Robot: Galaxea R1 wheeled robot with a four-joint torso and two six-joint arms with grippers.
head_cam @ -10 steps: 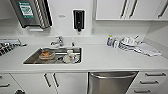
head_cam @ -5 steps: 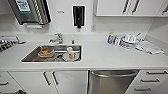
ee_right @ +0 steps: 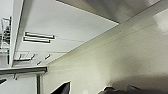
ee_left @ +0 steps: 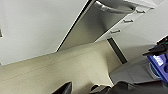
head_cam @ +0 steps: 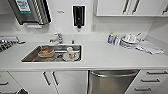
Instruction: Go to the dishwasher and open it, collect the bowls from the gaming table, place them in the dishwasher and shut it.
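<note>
I am facing the kitchen counter [head_cam: 105, 58], and the dishwasher [head_cam: 111, 82] sits closed under its front edge, to the right of the sink [head_cam: 30, 57], with white cupboard doors [head_cam: 67, 81] on one side and a stack of drawers [head_cam: 150, 80] on the other. Its bar handle [head_cam: 113, 74] runs across the top of the steel front, just under the counter lip; my left wrist camera also catches that handle [ee_left: 112, 7] and the brushed door [ee_left: 97, 27] above the pale floor [ee_left: 62, 70]. I judge the door to be stiff and fairly heavy, hinged low so it drops forward, and the steel face too smooth and flat to grip anywhere; the handle is the only sensible hold, best taken near its middle so the door does not twist as it comes down. It probably resists at first, then swings under its own weight, so a firm wrap and a slow pull seem wise. Of my pincers I see only dark shapes at the edge of each wrist picture, and I cannot tell whether either is wide or narrow. In the sink lie an orange-brown dish [head_cam: 45, 52] and a white mug [head_cam: 70, 53]; a pile of white dishes [head_cam: 128, 40] stands toward the counter's back right corner.
</note>
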